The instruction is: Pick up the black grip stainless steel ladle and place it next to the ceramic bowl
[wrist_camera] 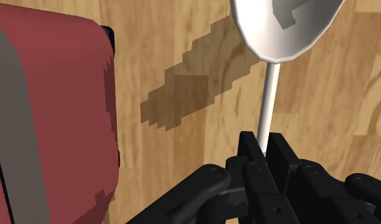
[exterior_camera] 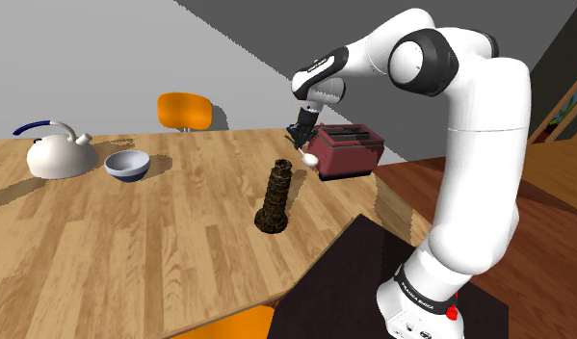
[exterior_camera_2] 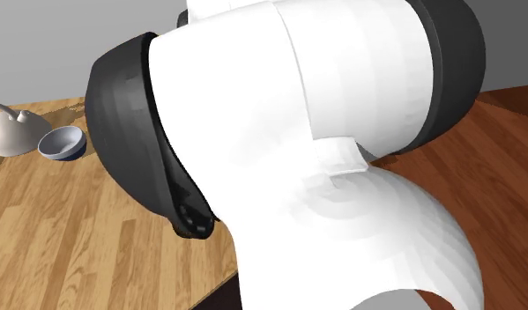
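Sim render: wood worktop (exterior_camera: 132,241) in a house. The white arm's black end effector (wrist_camera: 264,140) is hanging above the worktop, its fingers (wrist_camera: 249,159) pinching narrow on the thin pale stem of the ladle (wrist_camera: 271,38). The ladle's cup is pointing away from the fingers, off the surface and casting a shadow on the wood. The ladle is hovering just beside a red toaster (exterior_camera: 349,149), at the worktop's end nearest the robot stand. The blue-grey bowl (exterior_camera: 127,166) is sitting well apart toward the opposite end, next to a white kettle (exterior_camera: 57,152). A dark tower figurine (exterior_camera: 275,197) is standing approx. between the two.

Handling, as a judgement: the ladle is looking stiff and fairly light but cup-heavy, w/ a smooth, likely slippery stem. Pinched on so narrow a part, it may be prone to twisting in the pads. The black grip is possibly sitting under the fingers; can't tell. The bowl is probably fragile, so the ladle is best going down beside it, not touching.
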Tool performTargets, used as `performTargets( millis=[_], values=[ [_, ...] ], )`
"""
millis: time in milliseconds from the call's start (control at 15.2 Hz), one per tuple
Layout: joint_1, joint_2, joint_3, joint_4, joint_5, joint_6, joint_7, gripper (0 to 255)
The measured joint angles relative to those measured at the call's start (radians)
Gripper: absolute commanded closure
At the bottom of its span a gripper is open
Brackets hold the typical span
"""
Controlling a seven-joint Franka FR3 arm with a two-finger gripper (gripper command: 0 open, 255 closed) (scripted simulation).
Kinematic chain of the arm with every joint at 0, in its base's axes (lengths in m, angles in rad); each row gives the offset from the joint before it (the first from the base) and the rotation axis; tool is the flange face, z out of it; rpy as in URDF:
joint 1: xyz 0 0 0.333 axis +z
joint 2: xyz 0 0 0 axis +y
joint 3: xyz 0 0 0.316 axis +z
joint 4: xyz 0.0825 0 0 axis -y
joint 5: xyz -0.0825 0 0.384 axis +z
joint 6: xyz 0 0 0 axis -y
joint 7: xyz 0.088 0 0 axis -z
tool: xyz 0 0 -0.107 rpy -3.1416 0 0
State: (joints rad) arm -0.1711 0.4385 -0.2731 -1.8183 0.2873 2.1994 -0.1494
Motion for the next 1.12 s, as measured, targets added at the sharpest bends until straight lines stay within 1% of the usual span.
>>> performTargets(
  millis=[198,330,528,1122],
  values=[
    [0.047,-0.015,0.014,-0.02,-0.008,0.014,0.06,255],
    [0.076,-0.006,0.026,-0.001,-0.011,0.011,0.105,255],
    [0.123,-0.007,0.042,-0.001,-0.017,0.02,0.17,255],
    [0.25,0.063,0.09,0.104,-0.031,0.011,0.359,255]
  ],
)
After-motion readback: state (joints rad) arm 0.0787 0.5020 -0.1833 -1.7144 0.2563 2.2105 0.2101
